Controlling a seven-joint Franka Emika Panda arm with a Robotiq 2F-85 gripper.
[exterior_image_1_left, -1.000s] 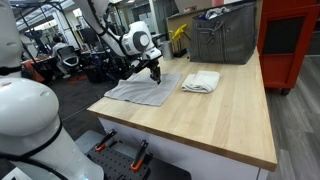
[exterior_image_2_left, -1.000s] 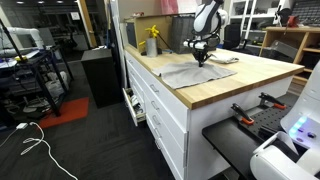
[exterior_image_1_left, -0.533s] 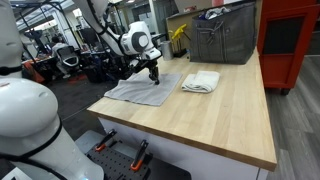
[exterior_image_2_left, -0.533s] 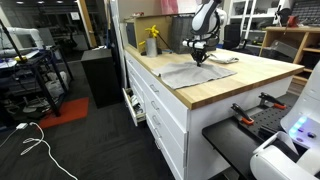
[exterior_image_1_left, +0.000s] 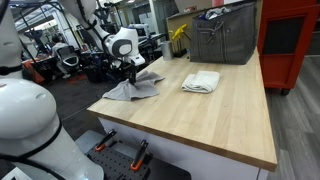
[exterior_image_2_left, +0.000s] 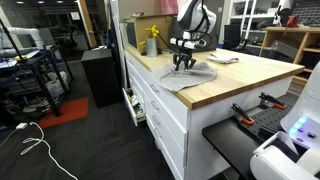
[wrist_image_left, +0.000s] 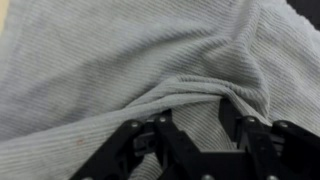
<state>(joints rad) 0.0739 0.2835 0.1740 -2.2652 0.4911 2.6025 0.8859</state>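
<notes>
The gripper (exterior_image_1_left: 128, 72) stands low over the near corner of the wooden tabletop (exterior_image_1_left: 220, 120), at the middle left of the frame in an exterior view. Its fingers are opening around a raised fold of the grey cloth (exterior_image_1_left: 137, 88). The cloth lies directly beneath and just below-right of the gripper, bunched and rumpled rather than flat, with one edge near the table's rim.

In an exterior view from the drawer side, the gripper (exterior_image_2_left: 184, 62) points straight down at the upper middle of the frame, and the grey cloth (exterior_image_2_left: 186, 78) spreads under it, touching the fingertips.

In the wrist view the grey cloth (wrist_image_left: 120, 60) fills the frame. A ridge of it runs from the lower left and arches just above the dark fingers (wrist_image_left: 140, 140) at the bottom edge, where the gripper (wrist_image_left: 197, 132) is opening.

A folded white towel (exterior_image_1_left: 201, 81) lies on the tabletop well apart from the cloth, toward the frame's centre. Behind it stands a grey bag (exterior_image_1_left: 222, 40), with something yellow at the far end of the tabletop.
</notes>
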